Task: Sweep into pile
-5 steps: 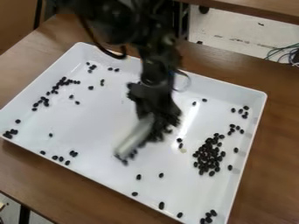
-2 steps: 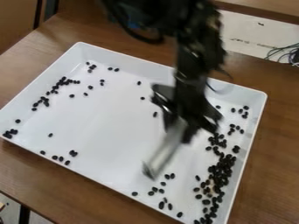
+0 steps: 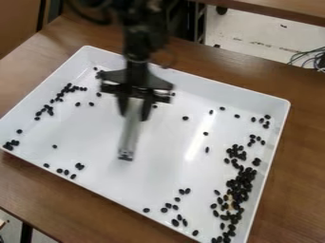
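WidowX's black gripper (image 3: 134, 112) is clamped on a long pale tool (image 3: 129, 137), its tip angled down over the white tray (image 3: 89, 137). Dark beans (image 3: 240, 186) crowd near the tray's right wall; others lie scattered, some in small clusters along the left side.

brown wooden table (image 3: 289, 166) | pale floor (image 3: 244, 35), upper right | thin cables (image 3: 310, 58), right edge | black leg (image 3: 26, 233), lower left

One tray (image 3: 158, 175), one tool (image 3: 134, 115); black beans (image 3: 240, 184): dozens, exact count unclear.
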Robot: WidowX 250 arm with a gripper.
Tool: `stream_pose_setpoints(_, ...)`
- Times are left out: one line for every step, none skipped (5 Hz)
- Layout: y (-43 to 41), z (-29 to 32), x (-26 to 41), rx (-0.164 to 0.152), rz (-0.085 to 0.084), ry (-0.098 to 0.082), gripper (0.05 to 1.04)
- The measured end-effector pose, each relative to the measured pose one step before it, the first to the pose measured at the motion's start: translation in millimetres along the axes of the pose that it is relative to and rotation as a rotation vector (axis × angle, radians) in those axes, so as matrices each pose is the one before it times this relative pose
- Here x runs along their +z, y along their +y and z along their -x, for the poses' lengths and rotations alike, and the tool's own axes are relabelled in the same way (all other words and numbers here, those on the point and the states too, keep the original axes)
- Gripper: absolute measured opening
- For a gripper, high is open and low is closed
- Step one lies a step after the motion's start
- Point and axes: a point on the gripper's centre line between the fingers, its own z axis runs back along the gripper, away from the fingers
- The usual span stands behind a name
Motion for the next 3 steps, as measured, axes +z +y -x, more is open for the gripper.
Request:
stream_pose_setpoints(55.19,2.99,-24.16,0.2582,0.0074,0.0582,0.359)
stream_pose_setpoints(50.91,-8.07,-7.96,0.2462,0.0197,-0.0042,0.359)
stream_pose_setpoints(32.37,-23.9,-5.69,0.2472,0.0396,-0.0003,0.359)
